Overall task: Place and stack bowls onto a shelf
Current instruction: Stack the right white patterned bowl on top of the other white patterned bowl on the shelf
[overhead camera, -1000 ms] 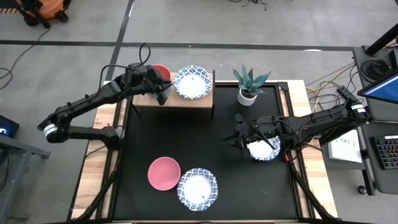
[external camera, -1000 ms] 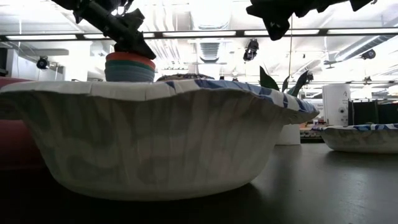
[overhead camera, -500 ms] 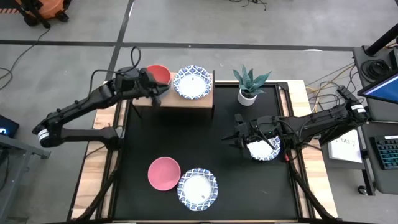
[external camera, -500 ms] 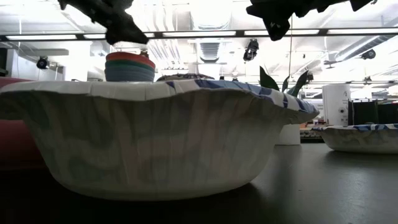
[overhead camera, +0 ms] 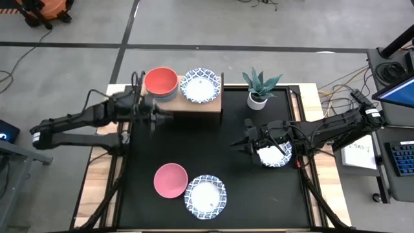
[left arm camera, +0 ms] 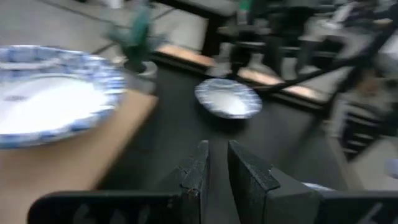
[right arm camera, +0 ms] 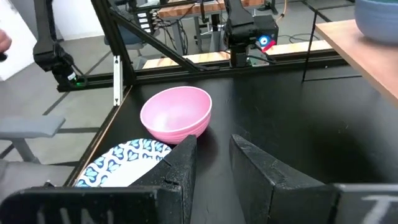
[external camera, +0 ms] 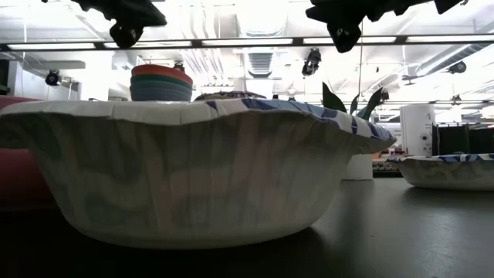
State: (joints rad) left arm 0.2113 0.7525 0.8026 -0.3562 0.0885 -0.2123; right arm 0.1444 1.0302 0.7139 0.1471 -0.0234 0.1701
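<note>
The bowls look light and thin-walled, the patterned ones probably paper or foam with wavy rims, so they would flex and slide easily; the rim edge is the likeliest place to pinch them. A red-topped stack [overhead camera: 160, 82] and a blue-rimmed bowl [overhead camera: 200, 85] sit on the shelf [overhead camera: 194, 107] at the table's far left corner. A pink bowl [overhead camera: 171, 180] and a patterned bowl [overhead camera: 206, 197] lie touching near the near edge; another patterned bowl [overhead camera: 277, 155] lies toward the right edge under the right gripper [overhead camera: 249, 144], jaws slightly parted and empty. The left gripper [overhead camera: 157, 116] hovers just beside the shelf, jaws nearly closed, holding nothing.
</note>
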